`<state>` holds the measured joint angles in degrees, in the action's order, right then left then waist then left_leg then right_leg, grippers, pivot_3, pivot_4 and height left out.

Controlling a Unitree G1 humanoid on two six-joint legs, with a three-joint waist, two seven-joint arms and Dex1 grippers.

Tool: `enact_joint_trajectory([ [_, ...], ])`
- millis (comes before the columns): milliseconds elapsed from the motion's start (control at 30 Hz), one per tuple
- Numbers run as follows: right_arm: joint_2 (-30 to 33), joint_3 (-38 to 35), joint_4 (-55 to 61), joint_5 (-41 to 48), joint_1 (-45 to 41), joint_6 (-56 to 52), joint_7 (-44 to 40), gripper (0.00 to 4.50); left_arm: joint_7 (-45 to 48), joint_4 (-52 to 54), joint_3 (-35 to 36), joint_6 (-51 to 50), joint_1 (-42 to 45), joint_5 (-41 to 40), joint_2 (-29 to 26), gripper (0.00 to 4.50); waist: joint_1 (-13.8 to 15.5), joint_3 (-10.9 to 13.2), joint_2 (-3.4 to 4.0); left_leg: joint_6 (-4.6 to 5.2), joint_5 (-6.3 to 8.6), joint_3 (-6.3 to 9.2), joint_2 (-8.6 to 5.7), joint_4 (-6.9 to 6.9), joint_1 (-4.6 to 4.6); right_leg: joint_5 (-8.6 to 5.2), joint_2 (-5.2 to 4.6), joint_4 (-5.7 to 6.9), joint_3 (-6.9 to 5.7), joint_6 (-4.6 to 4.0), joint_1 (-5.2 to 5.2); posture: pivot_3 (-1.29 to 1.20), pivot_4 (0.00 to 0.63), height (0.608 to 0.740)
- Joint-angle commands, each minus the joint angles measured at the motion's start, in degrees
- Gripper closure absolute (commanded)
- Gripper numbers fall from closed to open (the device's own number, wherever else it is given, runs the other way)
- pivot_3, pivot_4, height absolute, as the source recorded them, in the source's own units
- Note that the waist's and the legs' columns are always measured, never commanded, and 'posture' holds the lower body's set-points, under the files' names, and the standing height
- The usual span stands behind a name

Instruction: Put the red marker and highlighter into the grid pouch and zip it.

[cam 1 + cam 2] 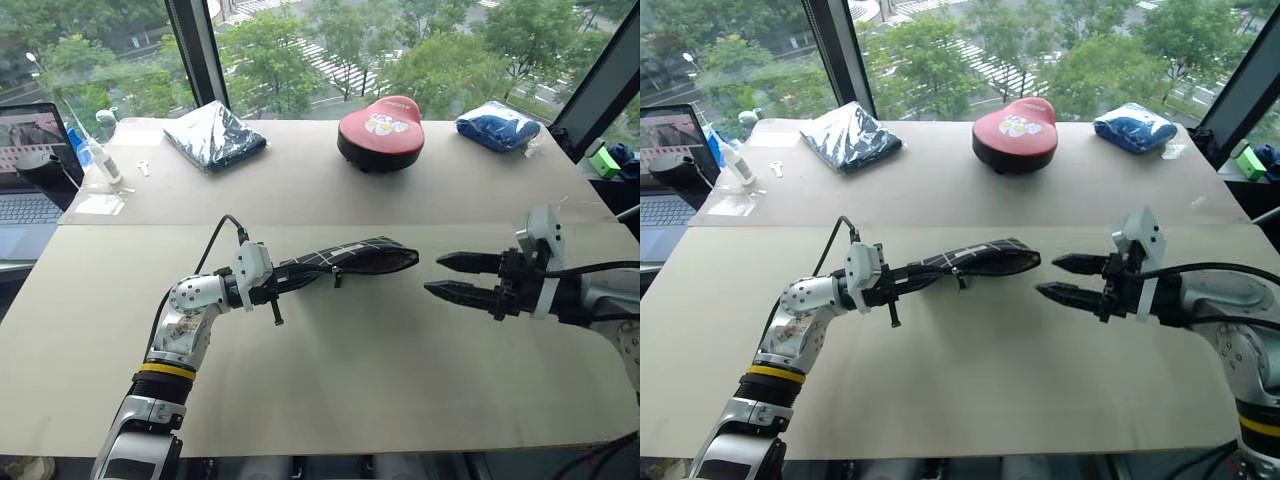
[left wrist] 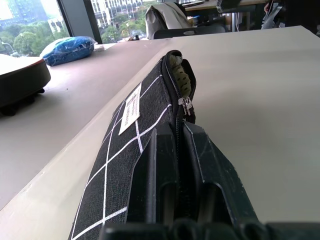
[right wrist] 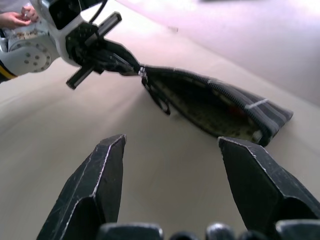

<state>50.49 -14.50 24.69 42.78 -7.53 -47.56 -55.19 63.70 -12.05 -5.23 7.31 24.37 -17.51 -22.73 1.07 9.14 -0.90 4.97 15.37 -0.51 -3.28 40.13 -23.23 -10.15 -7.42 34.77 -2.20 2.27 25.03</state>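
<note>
The grid pouch (image 1: 345, 258) is being pinched at one end by the left gripper (image 1: 283, 278), whose two black fingers are pressed together on the fabric beside the zipper line. The pouch is being held out level from that grip toward the right, above the pale table (image 1: 330, 380). Its zipper slider (image 2: 186, 104) is being seen close to the gripped end, and the mouth beyond it is being left gaping, with a speckled lining exposed inside. A white label (image 2: 131, 107) is being shown on the pouch's side.

The right gripper (image 1: 448, 276) is being kept with its fingers spread and nothing between them, pointed at the pouch's free end, near it but apart.

Along the table's far edge, a dark blue wrapped bundle (image 1: 214, 134), a red and black case (image 1: 381, 131) and a blue wrapped packet (image 1: 497, 125) are being seen, well apart from both grippers. A laptop (image 1: 30, 165) is being seen at the far left.
</note>
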Motion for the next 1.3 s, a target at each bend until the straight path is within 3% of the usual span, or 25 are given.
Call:
enact_joint_trajectory([
  [33,-3.0,8.1,3.3,-6.7,0.8,2.0,6.5,1.21,0.4,0.9,0.4,0.6,0.8,-0.8,0.1,4.50,-0.1,0.0,0.00,-0.01,0.00,-0.01,0.00,0.02,0.00,0.00,0.00,0.01,0.00,0.00,0.00,0.00,0.150,0.740],
  [133,-8.5,17.6,-2.5,-16.0,-4.6,0.8,15.7,1.21,0.6,0.5,0.2,0.6,1.4,-0.8,0.3,4.50,-0.4,0.0,-0.06,-0.07,-0.05,-0.02,0.01,0.09,0.04,0.00,0.07,0.08,-0.02,-0.01,-0.01,0.00,0.150,0.740],
  [367,-19.4,24.0,-7.3,-19.1,-15.0,-2.7,21.8,1.21,0.7,0.4,0.1,1.0,1.5,-0.6,0.6,4.50,-0.2,0.0,-0.04,-0.37,-0.24,-0.03,-0.08,0.15,-0.02,0.01,0.07,0.18,-0.04,-0.02,0.07,0.00,0.150,0.740],
  [667,-26.6,24.5,-7.6,-17.1,-21.3,-6.4,21.4,1.21,0.5,0.5,-0.1,1.1,1.4,-0.4,0.9,4.50,-0.3,0.0,-0.03,-0.35,-0.23,-0.03,-0.13,0.14,-0.02,0.01,0.10,0.19,-0.07,-0.01,0.08,0.00,0.150,0.740],
  [1033,-27.0,22.5,-10.6,-16.9,-23.3,-6.4,20.3,1.21,0.3,0.2,0.1,1.3,1.3,-0.5,1.0,4.50,-0.5,0.0,-0.03,-0.35,-0.23,-0.04,-0.14,0.14,0.00,0.01,0.14,0.21,-0.07,-0.01,0.08,0.00,0.150,0.740],
  [1133,-27.5,23.3,-10.9,-17.3,-23.4,-5.7,20.5,1.86,0.1,0.5,0.0,1.2,1.1,-0.4,1.1,4.50,-0.5,0.0,-0.03,-0.37,-0.24,-0.04,-0.12,0.12,0.00,0.01,0.18,0.21,-0.07,-0.01,0.09,0.00,0.150,0.740],
  [1300,-27.3,22.7,-10.9,-17.7,-23.1,-6.1,21.1,3.63,-0.2,0.9,0.0,1.0,1.1,-0.4,1.0,4.50,-0.4,0.0,-0.03,-0.39,-0.25,-0.03,-0.13,0.12,-0.01,0.01,0.18,0.21,-0.06,-0.01,0.09,0.00,0.150,0.740],
])
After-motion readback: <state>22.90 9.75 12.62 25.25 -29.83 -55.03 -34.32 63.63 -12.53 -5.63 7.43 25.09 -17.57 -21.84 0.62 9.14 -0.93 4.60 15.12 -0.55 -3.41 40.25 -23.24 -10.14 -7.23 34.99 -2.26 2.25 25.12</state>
